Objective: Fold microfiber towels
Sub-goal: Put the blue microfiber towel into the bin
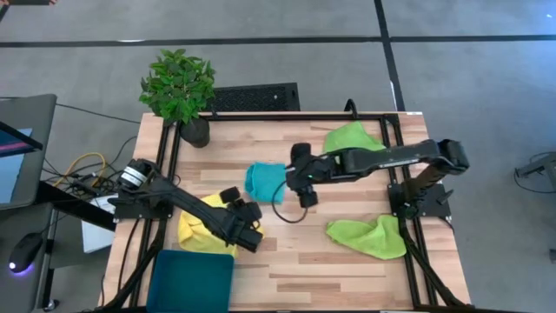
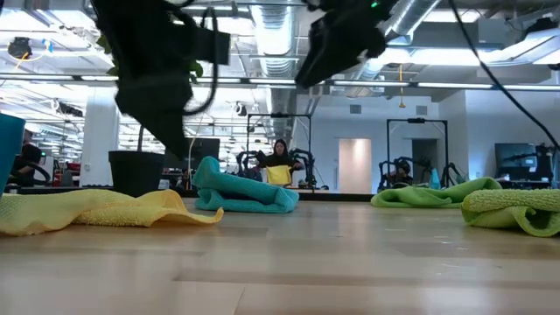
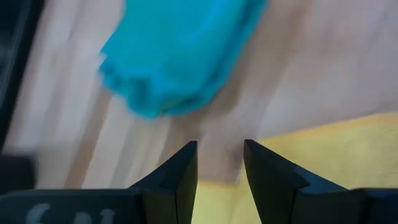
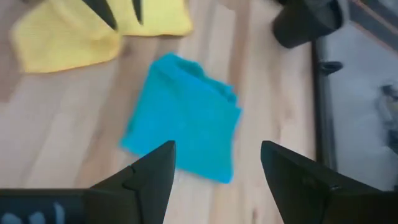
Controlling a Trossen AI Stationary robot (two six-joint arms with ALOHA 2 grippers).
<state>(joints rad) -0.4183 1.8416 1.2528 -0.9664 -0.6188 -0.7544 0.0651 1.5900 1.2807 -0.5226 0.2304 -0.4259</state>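
Observation:
A teal towel (image 1: 263,181) (image 4: 183,118) lies rumpled near the table's middle. My right gripper (image 1: 295,176) (image 4: 217,165) hangs open above its right side, touching nothing. A yellow towel (image 1: 198,230) (image 2: 96,210) lies rumpled at the near left. My left gripper (image 1: 241,209) (image 3: 221,162) hovers open over that towel's right edge and points toward the teal towel, with nothing between its fingers. One lime green towel (image 1: 354,137) lies crumpled at the far right. A second lime green towel (image 1: 369,235) lies crumpled at the near right.
A dark teal tray (image 1: 191,278) sits at the near left corner. A potted plant (image 1: 180,87) stands at the far left corner. Bare wood lies between the teal towel and the near edge. A black frame (image 1: 261,115) runs around the table.

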